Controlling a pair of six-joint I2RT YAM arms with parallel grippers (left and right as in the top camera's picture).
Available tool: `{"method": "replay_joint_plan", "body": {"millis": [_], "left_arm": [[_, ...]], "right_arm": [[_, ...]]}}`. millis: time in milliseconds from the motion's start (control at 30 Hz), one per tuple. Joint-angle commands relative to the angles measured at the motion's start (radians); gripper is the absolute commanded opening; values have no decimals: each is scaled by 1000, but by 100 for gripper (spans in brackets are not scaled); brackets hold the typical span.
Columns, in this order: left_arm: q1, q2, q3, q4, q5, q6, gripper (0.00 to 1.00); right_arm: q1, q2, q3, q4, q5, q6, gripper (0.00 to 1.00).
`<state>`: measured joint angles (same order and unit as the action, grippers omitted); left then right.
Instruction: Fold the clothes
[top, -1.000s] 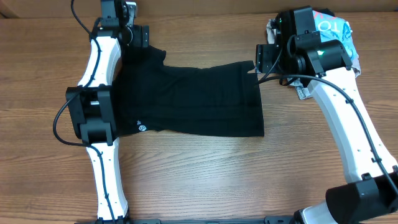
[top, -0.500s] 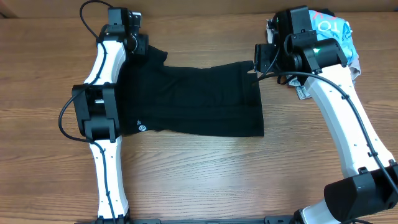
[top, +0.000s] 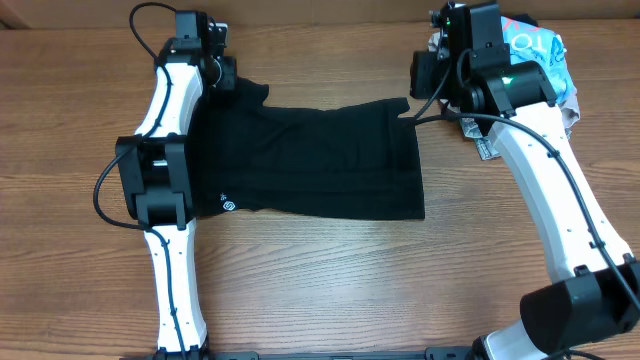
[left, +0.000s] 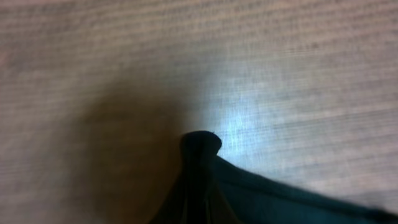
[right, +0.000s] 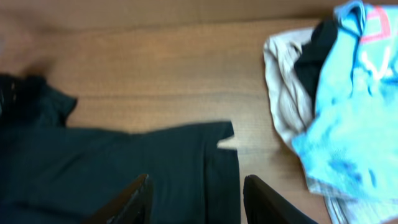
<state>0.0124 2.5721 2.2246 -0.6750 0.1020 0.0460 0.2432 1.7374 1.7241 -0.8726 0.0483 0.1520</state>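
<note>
Pinching the far left corner of the large limp black fabric garment (top: 310, 160), with the left pincer (top: 222, 74) clamped shut on a bunched tuft. Spread flat on the wooden bench (top: 320, 290), nearer its far edge. Hovering by the far right corner with the right pincer (right: 199, 194) parted and empty. Likely the opening grasp of a fold; next calls for closing there, then drawing both corners toward the near edge.

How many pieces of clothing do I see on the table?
3 at least: a black garment spread in the middle, and a light blue shirt heaped over a beige garment at the far right corner. More may be hidden underneath.
</note>
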Motion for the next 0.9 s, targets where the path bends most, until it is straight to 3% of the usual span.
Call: {"method": "replay_joint_plan", "body": {"millis": [0, 367, 567, 867], "left_arm": [[-5, -140, 20, -33, -9, -55, 4], [-6, -294, 20, -177, -9, -107, 4], [-1, -307, 20, -205, -9, -107, 4], [0, -307, 19, -217, -33, -106, 4]], "right_arm": [[3, 63, -2, 40, -5, 7, 50], [-1, 330, -2, 159, 48, 4, 52], [-23, 440, -2, 189, 39, 5, 65], [-28, 571, -2, 296, 9, 8, 65]]}}
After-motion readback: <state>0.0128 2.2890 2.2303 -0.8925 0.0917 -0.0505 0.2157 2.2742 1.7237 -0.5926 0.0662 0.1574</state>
